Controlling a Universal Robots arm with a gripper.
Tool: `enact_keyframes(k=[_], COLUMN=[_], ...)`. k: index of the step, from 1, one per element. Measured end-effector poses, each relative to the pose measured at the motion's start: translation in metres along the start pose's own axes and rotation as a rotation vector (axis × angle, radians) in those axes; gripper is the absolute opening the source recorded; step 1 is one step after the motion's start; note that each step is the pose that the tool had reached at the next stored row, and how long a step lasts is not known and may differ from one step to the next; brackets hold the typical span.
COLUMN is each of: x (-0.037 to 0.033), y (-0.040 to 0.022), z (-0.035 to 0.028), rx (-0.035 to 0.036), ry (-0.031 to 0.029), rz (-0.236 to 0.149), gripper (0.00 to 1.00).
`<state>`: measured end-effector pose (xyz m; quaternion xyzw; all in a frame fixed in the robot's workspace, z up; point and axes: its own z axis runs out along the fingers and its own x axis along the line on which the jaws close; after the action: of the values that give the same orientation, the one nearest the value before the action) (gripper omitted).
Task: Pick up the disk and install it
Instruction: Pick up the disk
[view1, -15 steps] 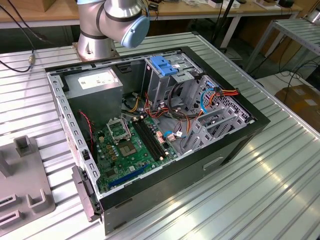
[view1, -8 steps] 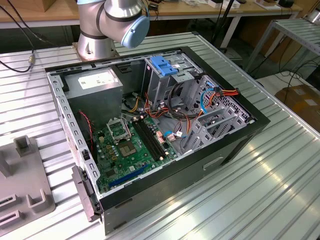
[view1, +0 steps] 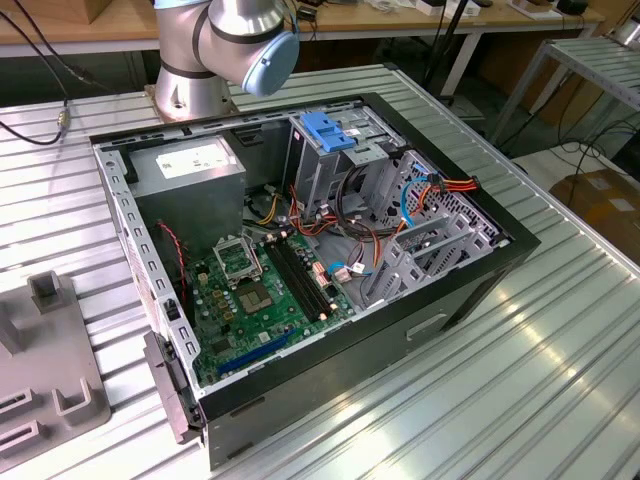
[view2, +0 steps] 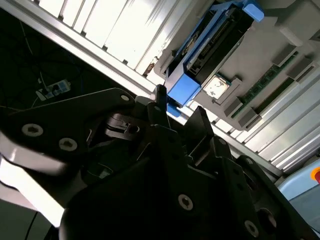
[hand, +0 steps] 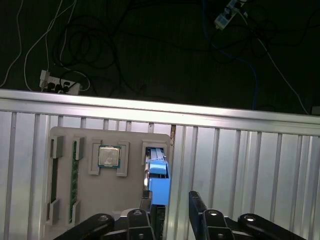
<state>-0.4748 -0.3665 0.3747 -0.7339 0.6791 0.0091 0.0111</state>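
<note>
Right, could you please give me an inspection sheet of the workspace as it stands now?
Surface: slatted aluminium table, bearing an open computer case and a grey tray.
Job's things: the disk stands on edge in a tray slot, in its blue frame; not yet lifted.
Clutter: a processor chip and a memory stick also sit in the tray.
Grippers: gripper open, close to the disk, holding nothing.
Cables: red, orange and blue wires inside the case; a black cable on the table; dark cords and a power strip on the floor.
Surroundings: workbench behind; cardboard box at the exterior view's right.
</note>
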Motion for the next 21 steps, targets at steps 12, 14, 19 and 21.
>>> enact_keyframes(k=[12,14,19,21], x=[0.0060,0.0063,0.0066,0.0066], y=[0.0005,0.0005,0.0003,0.0000], z=[0.0180,0.0246,0.0323,0.0322], rx=[-0.0030,-0.0023,-0.0049,-0.0050], ry=[-0.0005,-0.0005,-0.0004,-0.0004], rz=[0.062,0.089,0.140,0.142], gripper=[0.42,0.50,0.50,0.50])
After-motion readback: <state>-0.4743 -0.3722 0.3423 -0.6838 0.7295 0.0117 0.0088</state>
